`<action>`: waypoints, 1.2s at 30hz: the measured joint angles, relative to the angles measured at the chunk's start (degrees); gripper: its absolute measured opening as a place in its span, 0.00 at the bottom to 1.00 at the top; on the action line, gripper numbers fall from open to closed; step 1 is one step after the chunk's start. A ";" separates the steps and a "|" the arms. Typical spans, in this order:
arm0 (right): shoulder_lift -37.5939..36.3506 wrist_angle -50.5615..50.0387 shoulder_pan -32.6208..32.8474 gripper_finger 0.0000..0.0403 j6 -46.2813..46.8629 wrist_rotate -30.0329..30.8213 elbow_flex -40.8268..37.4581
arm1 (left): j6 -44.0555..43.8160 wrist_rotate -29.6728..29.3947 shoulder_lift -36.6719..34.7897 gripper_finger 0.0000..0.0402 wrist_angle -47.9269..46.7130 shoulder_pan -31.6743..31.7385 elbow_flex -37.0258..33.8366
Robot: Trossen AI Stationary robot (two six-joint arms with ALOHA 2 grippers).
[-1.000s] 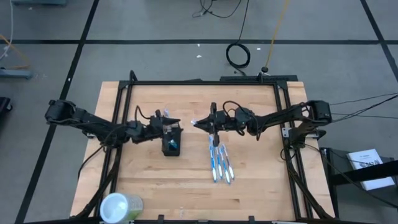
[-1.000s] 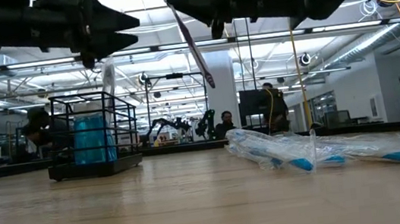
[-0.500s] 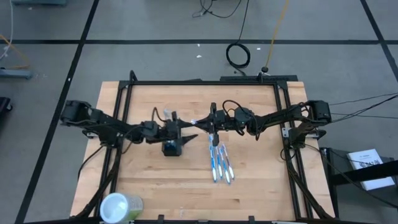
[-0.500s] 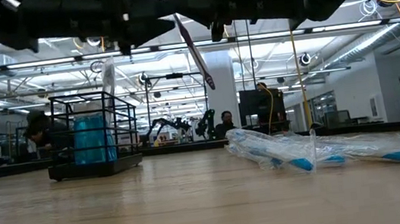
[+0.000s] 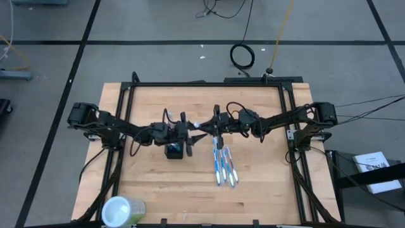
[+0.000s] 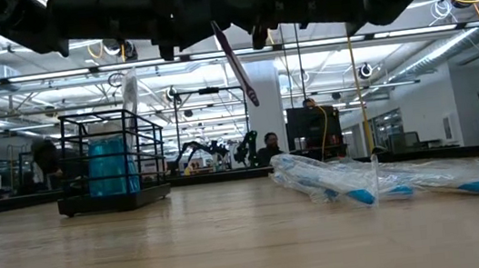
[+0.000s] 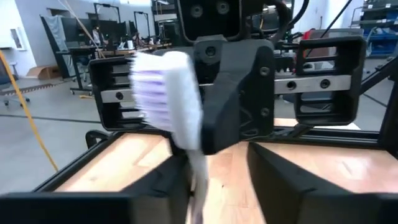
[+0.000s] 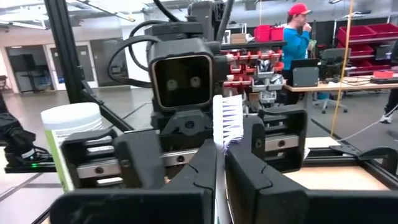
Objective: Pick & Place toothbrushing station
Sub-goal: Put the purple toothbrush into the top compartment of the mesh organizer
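On the left half of the surface point(image 5: 152, 183) the holder point(image 5: 174, 149) stands upright, a black mesh cage with a blue-capped tube inside; a pale cup point(image 5: 122, 209) sits well apart at the near left corner. The left gripper point(image 5: 195, 133) is above the surface just right of the holder, tip to tip with the right gripper point(image 5: 212, 127). Between them hangs a toothbrush point(image 6: 234, 63), clear of the surface and tilted. The right gripper is clamped on its handle. The left gripper's fingers point(image 7: 283, 177) stand either side of the handle; they have not yet closed on it. To the right, near the middle, lies a loose pile of wrapped brushes point(image 5: 223, 166). Judgement: the toothbrush is light, stiff and slim, smooth enough to pivot in a pinch; hold mid-handle, away from the bristles. The wrapped ones look slippery in their film. The holder is light and rigid, best taken by its rim wire. The high view alone fixes positions on the surface; the low view alone shows the brush airborne and tilted; the wrist views alone show the bristle head and the finger placement.
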 joint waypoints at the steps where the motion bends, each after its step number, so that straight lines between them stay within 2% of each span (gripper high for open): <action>1: 0.00 0.00 0.01 0.03 0.00 -0.03 0.00 | 0.12 0.00 0.00 0.33 -0.01 0.01 0.00; 6: 0.00 -0.44 0.03 0.03 -0.07 -0.33 0.00 | 0.90 -0.16 -0.64 0.07 -1.34 0.22 0.00; 7: 0.00 -0.30 0.03 0.03 -0.06 -0.25 0.02 | 1.45 -0.16 -1.29 0.05 -2.31 0.24 0.00; 10: 0.00 -0.17 0.03 0.03 -0.13 -0.05 0.13 | 1.43 -1.22 -3.67 0.06 -6.27 0.15 0.02; 14: -0.52 -0.76 -0.32 0.08 0.13 1.21 0.13 | 1.36 -6.82 -9.23 0.07 -15.39 -0.59 0.00; 19: -4.62 -11.16 -1.44 0.22 0.10 1.57 0.00 | 0.36 -12.66 -17.03 0.04 -24.14 -2.45 -0.02; 25: -12.35 -25.24 -2.44 0.40 -0.62 1.70 0.00 | 1.22 -20.88 -25.89 0.05 -28.31 -4.82 -3.66; 30: -16.83 -31.70 -2.78 0.46 -1.53 2.99 -0.11 | 1.24 -21.01 -30.30 0.04 -18.47 -3.65 -12.65; 36: -17.50 -26.05 -2.75 0.43 -1.55 6.89 -3.81 | 0.08 -18.04 -30.03 0.04 -0.94 -0.23 -23.06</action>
